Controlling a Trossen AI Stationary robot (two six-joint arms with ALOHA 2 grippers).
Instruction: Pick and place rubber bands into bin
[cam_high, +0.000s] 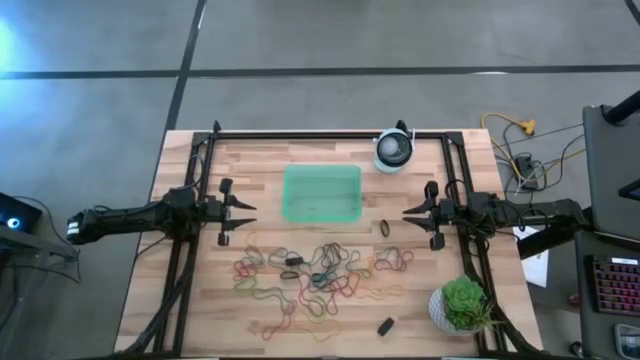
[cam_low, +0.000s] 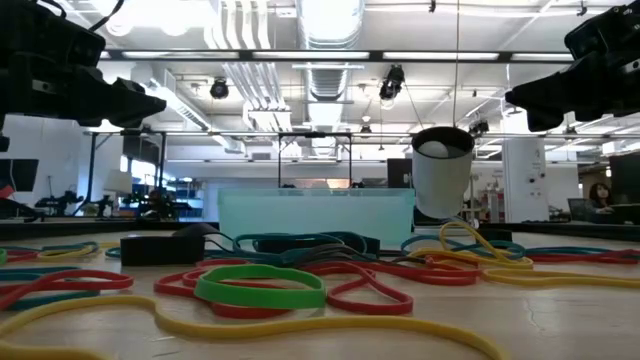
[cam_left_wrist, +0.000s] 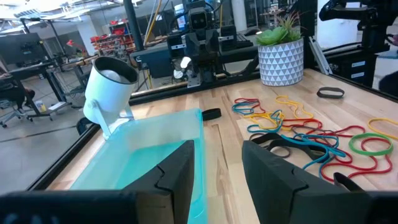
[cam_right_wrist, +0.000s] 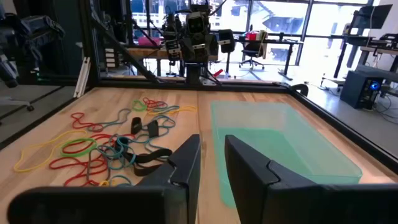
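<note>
The rubber bands (cam_high: 315, 275) lie in a loose scatter of red, orange, yellow, green, blue and black loops on the wooden table, near of its middle. The bin (cam_high: 321, 193), a shallow translucent green tray, sits flat on the table just beyond them. My left gripper (cam_high: 248, 210) hovers at the table's left side, level and open, pointing toward the bin. At the right side my right gripper (cam_high: 408, 213) faces it, level, with a narrower gap and nothing between the fingers. The left wrist view shows the bin (cam_left_wrist: 143, 162) and bands (cam_left_wrist: 305, 134) ahead of the fingers.
A round white device (cam_high: 394, 150) stands at the bin's far right corner. A potted green plant (cam_high: 463, 305) stands at the near right. A single black band (cam_high: 384, 228) lies right of the bin, and a small black piece (cam_high: 385, 325) near the front edge. Black frame rails run along both sides.
</note>
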